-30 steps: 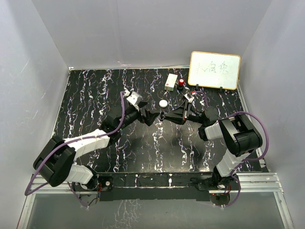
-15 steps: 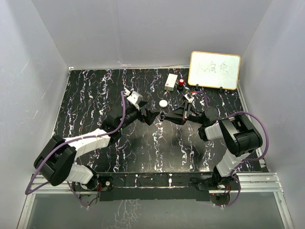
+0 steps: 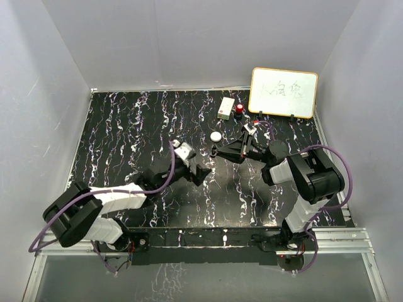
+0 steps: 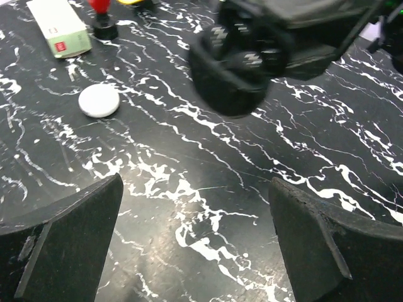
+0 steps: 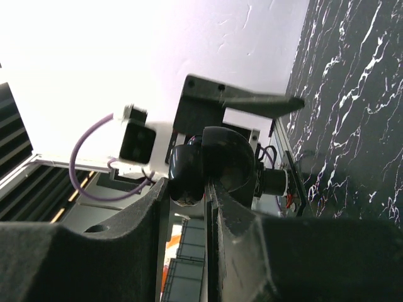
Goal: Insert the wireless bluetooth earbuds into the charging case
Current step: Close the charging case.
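My right gripper (image 3: 216, 150) (image 5: 187, 184) is shut on a black round charging case (image 5: 208, 165), held above the table's middle. The left wrist view shows the case (image 4: 242, 69) from the front, with two small dark rounded earbuds (image 4: 221, 34) (image 4: 247, 61) seated in its face. The case shows as a small dark shape in the top view. My left gripper (image 3: 203, 171) (image 4: 195, 189) is open and empty, well above bare table, nearer the front edge than the case and apart from it.
A white round puck (image 3: 216, 136) (image 4: 99, 100) lies just behind the grippers. A white and green box (image 3: 226, 107) (image 4: 58, 28) and a red-topped item (image 3: 240, 109) (image 4: 102, 19) sit at the back. A whiteboard (image 3: 283, 92) stands at the back right.
My left arm has pulled back from the right gripper toward the near edge, open and empty. The right gripper has stayed almost in place with the case.
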Robot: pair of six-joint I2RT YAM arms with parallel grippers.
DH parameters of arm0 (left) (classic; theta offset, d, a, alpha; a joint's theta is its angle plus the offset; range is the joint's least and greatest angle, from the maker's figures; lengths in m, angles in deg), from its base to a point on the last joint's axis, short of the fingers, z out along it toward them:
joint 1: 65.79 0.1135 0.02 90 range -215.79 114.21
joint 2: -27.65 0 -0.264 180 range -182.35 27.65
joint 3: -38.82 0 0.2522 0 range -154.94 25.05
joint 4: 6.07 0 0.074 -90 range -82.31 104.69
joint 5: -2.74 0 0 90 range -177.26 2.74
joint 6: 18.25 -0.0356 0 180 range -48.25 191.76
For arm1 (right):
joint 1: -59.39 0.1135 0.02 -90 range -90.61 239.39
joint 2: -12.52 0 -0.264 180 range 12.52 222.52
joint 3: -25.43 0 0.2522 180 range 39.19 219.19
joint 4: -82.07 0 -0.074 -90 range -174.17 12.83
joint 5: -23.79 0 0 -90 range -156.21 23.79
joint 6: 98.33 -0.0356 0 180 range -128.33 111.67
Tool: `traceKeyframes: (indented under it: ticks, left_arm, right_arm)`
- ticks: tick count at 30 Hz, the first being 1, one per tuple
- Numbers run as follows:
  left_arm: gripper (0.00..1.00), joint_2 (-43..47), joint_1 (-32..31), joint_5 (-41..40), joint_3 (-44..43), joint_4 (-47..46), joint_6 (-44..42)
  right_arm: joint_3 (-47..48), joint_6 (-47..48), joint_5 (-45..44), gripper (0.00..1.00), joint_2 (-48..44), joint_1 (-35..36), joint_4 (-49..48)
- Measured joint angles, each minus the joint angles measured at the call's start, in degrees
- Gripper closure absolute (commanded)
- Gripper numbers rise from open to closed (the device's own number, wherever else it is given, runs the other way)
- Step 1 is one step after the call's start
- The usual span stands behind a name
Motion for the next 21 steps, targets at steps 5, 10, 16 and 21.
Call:
traceKeyframes:
  ticks: [5, 10, 16, 21]
  left_arm:
    - [0.01, -6.2, -4.2, -3.6, -1.6, -5.7, -4.3]
    - [0.01, -13.4, -5.6, -8.7, -2.2, -12.0, -8.5]
    - [0.01, -19.2, -6.4, -14.8, -2.3, -20.6, -13.2]
    - [0.01, -23.1, -7.1, -16.8, -2.3, -29.5, -16.3]
  right_arm:
    - [0.5, -0.1, -1.1, 1.00, 2.9, 0.0, 0.0]
    - [0.5, -0.1, -1.8, 1.00, 3.7, 0.0, 0.0]
    - [0.5, -0.6, -2.5, 1.00, 3.7, 0.0, 0.0]
    - [0.4, -0.7, -2.8, 1.00, 3.7, 0.0, 0.0]
